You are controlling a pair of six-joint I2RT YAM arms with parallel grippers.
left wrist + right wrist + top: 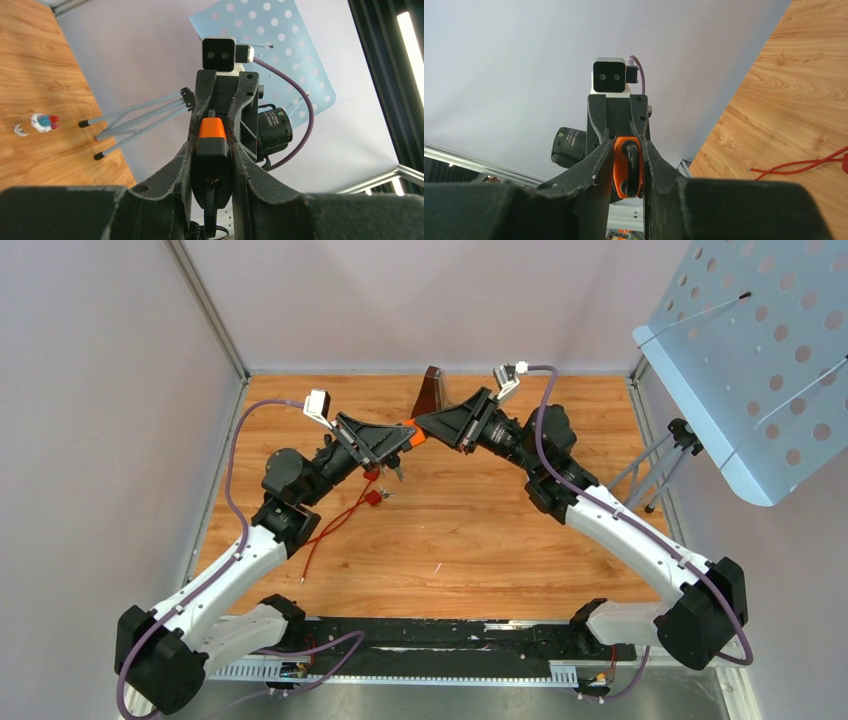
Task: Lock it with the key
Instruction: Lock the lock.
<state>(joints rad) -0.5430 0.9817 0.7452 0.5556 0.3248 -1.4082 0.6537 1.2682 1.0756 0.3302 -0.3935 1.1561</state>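
Left end effector (213, 155) clamps padlock (212, 131), tripod legs (135, 117) behind.

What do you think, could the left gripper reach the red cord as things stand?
Probably not yet: the left gripper is shut on the orange padlock, which the right gripper also grips. The red cord lies nearby.

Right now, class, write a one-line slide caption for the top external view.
Above the wooden table, the left claw and right claw grip one orange padlock together, red cord lying below.
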